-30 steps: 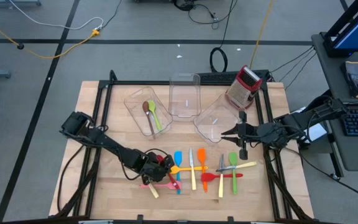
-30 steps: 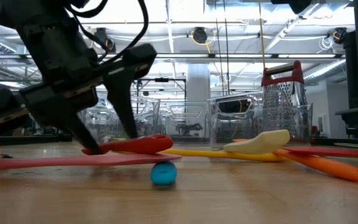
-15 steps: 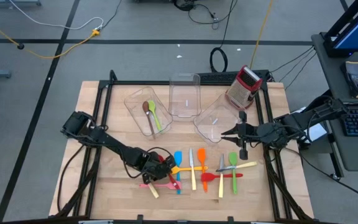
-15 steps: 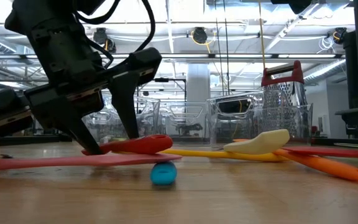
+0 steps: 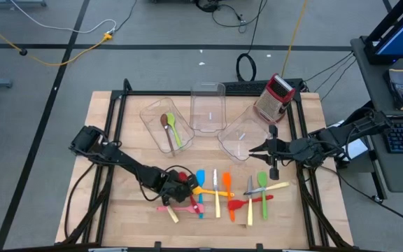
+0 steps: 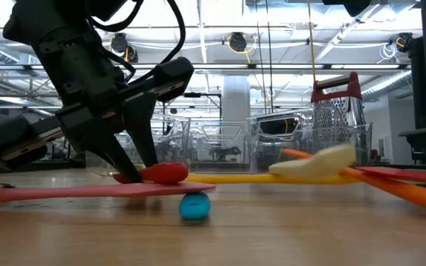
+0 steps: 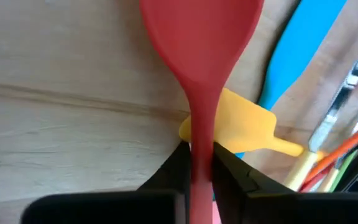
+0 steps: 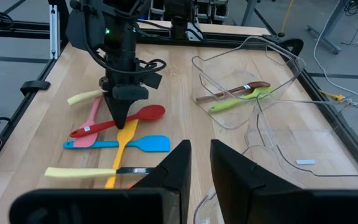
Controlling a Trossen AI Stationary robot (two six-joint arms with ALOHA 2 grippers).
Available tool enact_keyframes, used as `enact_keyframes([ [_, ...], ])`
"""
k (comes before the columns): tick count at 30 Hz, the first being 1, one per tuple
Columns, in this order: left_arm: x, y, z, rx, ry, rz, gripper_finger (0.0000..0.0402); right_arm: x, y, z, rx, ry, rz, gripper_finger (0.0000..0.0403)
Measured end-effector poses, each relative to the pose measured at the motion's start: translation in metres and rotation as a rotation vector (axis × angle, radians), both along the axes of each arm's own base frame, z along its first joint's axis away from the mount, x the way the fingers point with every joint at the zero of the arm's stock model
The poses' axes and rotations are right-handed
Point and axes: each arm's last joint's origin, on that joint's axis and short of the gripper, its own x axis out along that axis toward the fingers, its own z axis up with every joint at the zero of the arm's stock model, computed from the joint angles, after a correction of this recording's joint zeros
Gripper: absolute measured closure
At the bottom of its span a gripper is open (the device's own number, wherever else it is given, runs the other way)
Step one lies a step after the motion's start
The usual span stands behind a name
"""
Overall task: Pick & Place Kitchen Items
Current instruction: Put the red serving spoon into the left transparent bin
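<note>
My left gripper (image 5: 181, 184) is down among the utensils at the near middle of the table, shut on a red spoon (image 8: 123, 121). The spoon's bowl (image 7: 201, 31) points away from the fingers over bare wood. Beside and under it lie a yellow spatula (image 7: 244, 127), a blue spatula (image 7: 297, 56) and a pink spatula (image 6: 87, 192). More spatulas and cream-handled cutlery (image 5: 247, 192) lie to the right. My right gripper (image 5: 252, 148) is nearly shut and empty above the right clear bin (image 5: 238, 136). My left gripper pinches the red spoon's handle (image 7: 201, 146) just behind the bowl, between its two fingers. The fingers come from above, slanting down, and lie across the handle. The handle's end sits low, just above the pink spatula; whether the spoon is clear of the utensils, I cannot tell.
Three clear bins stand at the back; the left one (image 5: 165, 126) holds a brown and a green spoon, the middle one (image 5: 208, 108) stands upright. A red-and-silver grater (image 5: 275, 96) is at the back right. Bare wood lies at the near left.
My left gripper's fingers have closed from either side of the red spoon onto its handle, and the gripper has tipped. The spoon has turned about. The orange and red spatulas and a cream-handled piece to its right have shifted a little.
</note>
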Motion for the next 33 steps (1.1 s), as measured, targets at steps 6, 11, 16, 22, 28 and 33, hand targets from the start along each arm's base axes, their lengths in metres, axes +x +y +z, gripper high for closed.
enact_keyframes([
  [6, -0.002, -0.004, 0.000, 0.033, -0.018, 0.023, 0.0376, 0.000, 0.000, 0.000, 0.000, 0.000, 0.000, 0.0351],
  [11, -0.003, -0.007, 0.000, 0.050, -0.026, 0.037, 0.0362, 0.000, 0.000, 0.000, 0.000, 0.000, 0.000, 0.0351],
  [16, -0.004, -0.010, 0.001, 0.076, -0.051, 0.062, 0.0377, 0.000, 0.000, 0.000, 0.000, 0.000, 0.000, 0.0351],
  [22, -0.002, -0.011, 0.004, 0.072, -0.060, 0.062, 0.0368, 0.000, 0.000, 0.000, 0.000, 0.000, 0.000, 0.0351],
  [28, -0.003, -0.012, 0.011, 0.094, -0.087, 0.073, 0.0375, 0.000, 0.000, 0.000, 0.000, -0.001, 0.000, 0.0351],
  [33, -0.010, -0.012, 0.030, 0.115, -0.120, 0.084, 0.0378, 0.000, 0.000, 0.000, 0.000, 0.000, 0.000, 0.0351],
])
